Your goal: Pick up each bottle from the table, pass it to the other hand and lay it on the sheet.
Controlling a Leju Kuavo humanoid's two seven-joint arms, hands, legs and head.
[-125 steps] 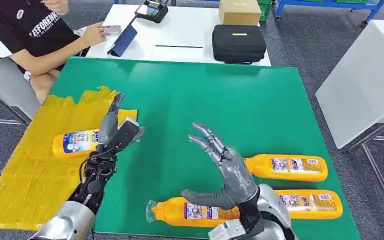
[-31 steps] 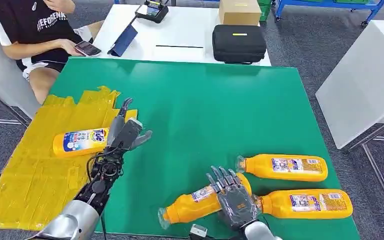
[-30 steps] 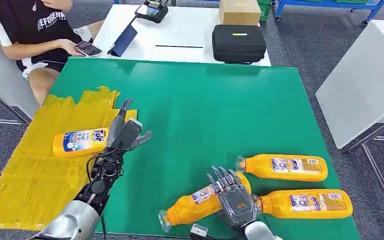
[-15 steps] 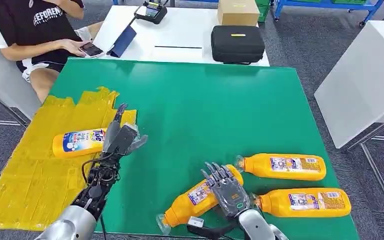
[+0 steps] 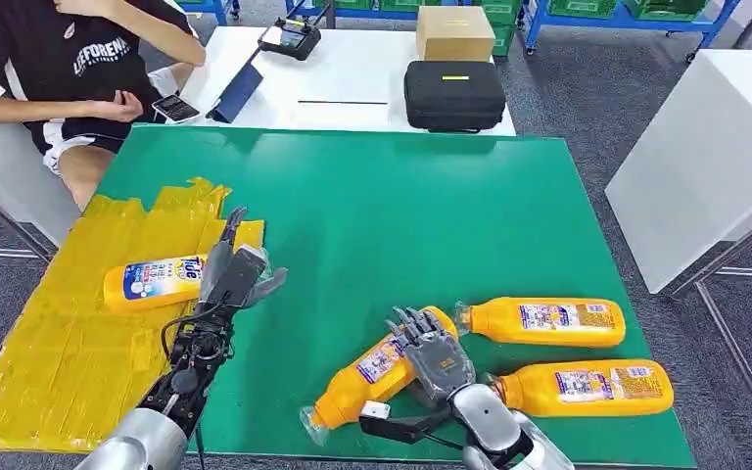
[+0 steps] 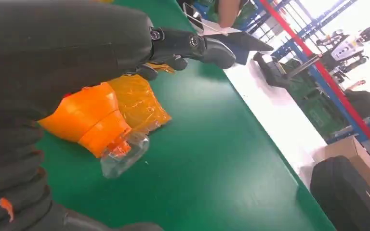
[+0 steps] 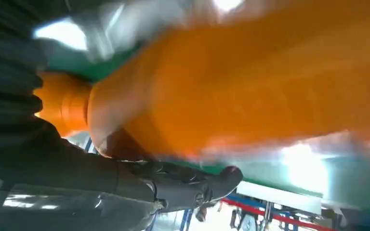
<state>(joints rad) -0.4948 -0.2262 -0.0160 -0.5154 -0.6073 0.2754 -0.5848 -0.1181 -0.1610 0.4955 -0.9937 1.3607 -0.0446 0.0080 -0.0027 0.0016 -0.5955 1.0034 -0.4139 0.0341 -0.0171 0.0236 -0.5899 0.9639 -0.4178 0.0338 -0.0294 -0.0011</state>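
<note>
Near the green table's (image 5: 382, 215) front edge, my right hand (image 5: 438, 354) grips the base end of an orange bottle (image 5: 367, 377), fingers over it and thumb under. The bottle lies slanted, clear cap toward the front edge. In the right wrist view the same bottle (image 7: 250, 91) is blurred and close above my thumb (image 7: 183, 180). Two more orange bottles (image 5: 543, 321) (image 5: 583, 387) lie just right of the hand. Another bottle (image 5: 152, 282) lies on the yellow sheet (image 5: 78, 362). My left hand (image 5: 233, 269) hovers open at its cap end (image 6: 125, 154).
A person (image 5: 78, 69) sits at the far left corner beside a phone (image 5: 178, 108). Beyond the green table stands a white table (image 5: 352, 69) with a black case (image 5: 453, 95) and a cardboard box (image 5: 455, 32). Another white table (image 5: 705, 147) stands to the right.
My right hand has come down onto the nearest bottle and closed on its base; the bottle has swung slantwise and shifted away from the edge. The left hand has barely moved. The camera shifted slightly.
</note>
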